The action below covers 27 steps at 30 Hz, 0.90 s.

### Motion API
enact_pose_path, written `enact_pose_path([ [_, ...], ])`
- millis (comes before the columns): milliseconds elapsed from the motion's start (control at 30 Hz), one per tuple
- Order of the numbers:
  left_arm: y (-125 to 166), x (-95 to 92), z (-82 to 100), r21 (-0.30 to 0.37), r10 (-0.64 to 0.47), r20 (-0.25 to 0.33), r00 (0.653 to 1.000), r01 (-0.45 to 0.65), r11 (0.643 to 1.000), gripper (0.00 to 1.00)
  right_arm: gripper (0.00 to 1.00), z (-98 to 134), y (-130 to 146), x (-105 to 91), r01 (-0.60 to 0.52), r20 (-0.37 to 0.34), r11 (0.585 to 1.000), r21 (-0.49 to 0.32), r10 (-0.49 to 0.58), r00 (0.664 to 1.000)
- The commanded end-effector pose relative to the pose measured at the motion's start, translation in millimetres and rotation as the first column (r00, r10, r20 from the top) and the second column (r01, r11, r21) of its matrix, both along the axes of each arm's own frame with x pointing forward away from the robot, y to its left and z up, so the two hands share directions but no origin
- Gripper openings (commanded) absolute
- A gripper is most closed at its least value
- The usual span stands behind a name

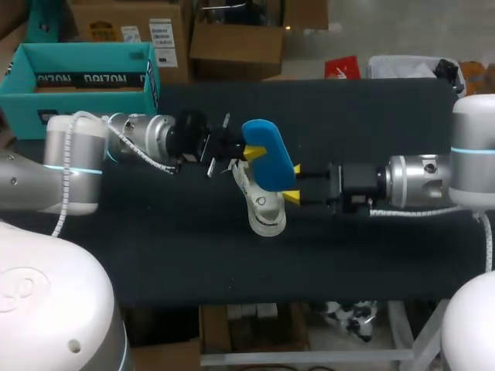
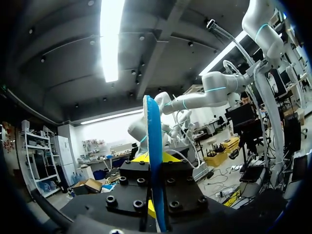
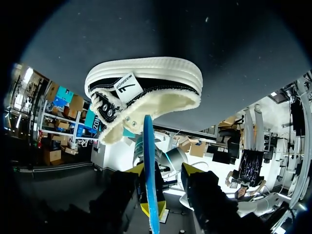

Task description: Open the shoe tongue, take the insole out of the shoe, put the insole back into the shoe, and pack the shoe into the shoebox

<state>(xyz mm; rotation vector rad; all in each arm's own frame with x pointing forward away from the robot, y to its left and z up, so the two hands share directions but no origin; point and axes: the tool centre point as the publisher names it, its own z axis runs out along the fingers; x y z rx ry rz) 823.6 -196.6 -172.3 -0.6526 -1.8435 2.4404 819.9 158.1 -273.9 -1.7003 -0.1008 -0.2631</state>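
Note:
The blue insole (image 1: 269,154) hangs in the air above the shoe, edge-on in both wrist views. My left gripper (image 1: 249,153) is shut on its left end; in the left wrist view the insole (image 2: 153,126) stands up between the gripper's (image 2: 152,163) fingers. My right gripper (image 1: 295,184) comes in from the right at the insole's lower end. In the right wrist view the insole (image 3: 147,161) lies against one finger while the other stands apart, so the gripper (image 3: 165,173) is open. The black shoe with a white sole (image 1: 261,207) (image 3: 146,92) lies on the table below.
A teal shoebox (image 1: 77,58) stands open at the table's back left corner. The dark table top (image 1: 371,116) stretches out to the right and front of the shoe. Both arms meet near the table's middle.

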Motion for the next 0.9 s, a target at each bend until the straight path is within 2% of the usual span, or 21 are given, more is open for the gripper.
enact_pose_path([
  [33, -3, -0.2, -6.7, -0.022, -0.011, -0.003, 1.0, 0.011, 1.0, 0.0, 0.47, -3, 1, 0.2, -0.006, -0.001, 1.0, 0.007, 0.006, 1.0],
  [100, -3, -0.7, -7.9, -0.021, -0.012, -0.002, 1.0, 0.012, 1.0, 0.0, 0.47, -2, 2, 0.8, -0.009, 0.0, 1.0, 0.008, 0.009, 1.0],
  [200, -3, -2.3, -8.9, -0.022, -0.015, -0.002, 1.0, 0.015, 1.0, 0.0, 0.39, -2, 3, 1.6, -0.011, 0.002, 1.0, 0.008, 0.011, 1.0],
  [300, -2, -3.5, -9.6, -0.024, -0.016, -0.003, 1.0, 0.016, 1.0, 0.0, 0.17, -2, 3, 2.5, -0.011, 0.004, 1.0, 0.01, 0.011, 1.0],
  [333, -2, -3.8, -10.1, -0.023, -0.017, -0.006, 1.0, 0.017, 1.0, 0.0, 0.0, -3, 3, 2.8, -0.012, 0.005, 1.0, 0.01, 0.011, 1.0],
  [467, 0, -4.7, -12.9, 0.0, -0.018, -0.036, 0.999, 0.018, 1.0, 0.0, 0.0, -3, 2, 4.0, -0.017, 0.006, 1.0, 0.011, 0.017, 1.0],
  [500, 1, -5.3, -12.1, -0.001, -0.019, -0.038, 0.999, 0.019, 1.0, 0.26, 0.0, -3, 2, 4.2, -0.02, 0.007, 1.0, 0.014, 0.02, 1.0],
  [533, 3, -5.8, -10.7, 0.003, -0.019, -0.039, 0.999, 0.02, 1.0, 0.45, 0.0, -4, 2, 4.4, -0.022, 0.007, 1.0, 0.016, 0.021, 1.0],
  [567, 6, -7.7, -9.0, 0.01, -0.019, -0.038, 0.999, 0.02, 1.0, 0.8, 0.0, -4, 1, 4.5, -0.024, 0.009, 1.0, 0.017, 0.024, 1.0],
  [600, 9, -9.0, -6.5, 0.015, -0.027, -0.045, 0.999, 0.028, 1.0, 1.0, 0.0, -4, 0, 4.4, -0.027, 0.01, 0.999, 0.022, 0.027, 1.0],
  [700, 21, -10.9, 1.7, 0.036, -0.035, -0.046, 0.998, 0.037, 0.999, 1.0, 0.0, -4, -2, 2.3, -0.04, 0.013, 0.999, 0.033, 0.04, 0.999],
  [800, 36, -9.9, 11.0, 0.092, -0.062, -0.055, 0.997, 0.067, 0.994, 1.0, 0.0, -4, -4, -1.8, -0.062, 0.015, 0.997, 0.047, 0.061, 0.998],
  [900, 48, -11.6, 17.0, 0.188, -0.106, -0.095, 0.99, 0.122, 0.975, 1.0, 0.0, -4, -6, -6.0, -0.081, 0.001, 0.995, 0.061, 0.081, 0.997],
])
